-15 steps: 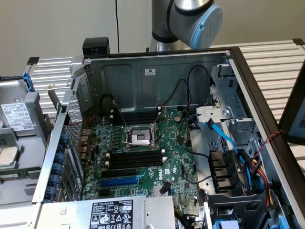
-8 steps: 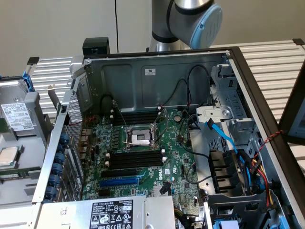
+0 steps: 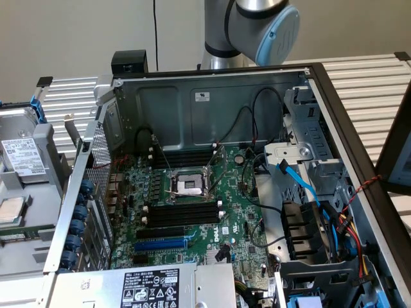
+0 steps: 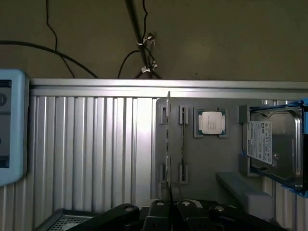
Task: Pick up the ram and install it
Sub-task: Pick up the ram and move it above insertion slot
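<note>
so the claw (image 4: pixel 169 204) is clenched on the ram (image 4: pixel 168 144), edge-on over the parts tray (image 4: pixel 207 163) at 9 o'clock of the case (image 3: pixel 167 102) in the exterior view, and tbh that skinny pinch could let it twist and miss the memory slots (image 3: pixel 183 215).

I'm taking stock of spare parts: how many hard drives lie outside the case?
1. The hard drive sits in the tray, beside the CPU. Others may be hidden past the tray's edge.
</note>
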You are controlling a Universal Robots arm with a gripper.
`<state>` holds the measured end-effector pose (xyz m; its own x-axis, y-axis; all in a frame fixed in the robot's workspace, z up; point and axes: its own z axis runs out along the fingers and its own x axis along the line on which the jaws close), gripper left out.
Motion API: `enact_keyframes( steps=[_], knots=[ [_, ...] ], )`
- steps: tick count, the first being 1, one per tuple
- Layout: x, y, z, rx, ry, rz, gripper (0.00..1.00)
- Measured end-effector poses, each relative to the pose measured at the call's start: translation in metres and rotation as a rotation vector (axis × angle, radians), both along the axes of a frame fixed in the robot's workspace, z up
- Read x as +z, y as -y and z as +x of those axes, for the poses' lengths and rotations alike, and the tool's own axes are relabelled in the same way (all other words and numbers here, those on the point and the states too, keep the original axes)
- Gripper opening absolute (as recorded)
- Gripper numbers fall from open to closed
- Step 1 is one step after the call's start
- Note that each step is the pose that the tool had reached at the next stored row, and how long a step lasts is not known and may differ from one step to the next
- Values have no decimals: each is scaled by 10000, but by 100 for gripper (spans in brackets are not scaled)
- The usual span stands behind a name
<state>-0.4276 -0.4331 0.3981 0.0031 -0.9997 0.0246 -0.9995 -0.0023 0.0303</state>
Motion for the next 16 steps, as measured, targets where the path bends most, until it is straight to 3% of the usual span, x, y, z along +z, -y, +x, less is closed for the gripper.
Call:
enact_keyframes(
  steps=[6, 14, 16],
  knots=[
    [271, 0, 0, -78, 0, -6, 12],
    [291, 0, 9, -89, -4, -9, 12],
    [290, 0, 91, -88, -2, -8, 12]
  ],
)
